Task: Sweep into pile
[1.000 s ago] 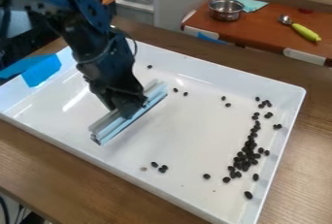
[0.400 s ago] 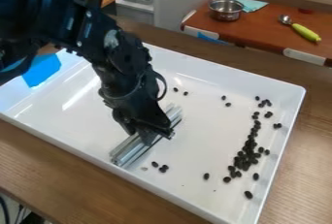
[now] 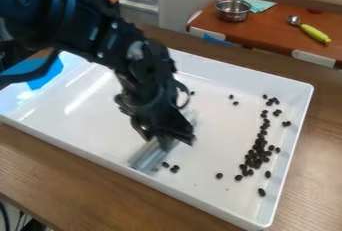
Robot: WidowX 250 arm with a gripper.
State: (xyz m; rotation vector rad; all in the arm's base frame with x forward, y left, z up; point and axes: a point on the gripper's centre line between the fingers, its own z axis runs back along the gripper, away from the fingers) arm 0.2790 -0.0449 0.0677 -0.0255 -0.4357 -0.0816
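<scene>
Over the middle of the white tray (image 3: 87, 125), the black end effector (image 3: 163, 142) is hanging at the lower end of the arm (image 3: 133, 50), its fingers closing around a pale, shiny bar (image 3: 148, 157). The bar is lying at a slant low over the tray's floor, one end pointing toward the near wall. Black beans (image 3: 256, 156) are forming a long, dense cluster near the tray's right wall, with loose ones scattering around it. A few more beans (image 3: 175, 168) are sitting just beside the bar's near end, and a pair (image 3: 233, 100) is resting between the bar and the far right corner. Blue material (image 3: 47, 75) is hanging over the tray's left wall. The tray is resting on a wooden surface (image 3: 53, 175). Behind, a reddish-brown surface (image 3: 280, 32) is carrying a metal pot (image 3: 232, 10), a teal cloth (image 3: 262, 5) and a green-handled scoop (image 3: 314, 33).
</scene>
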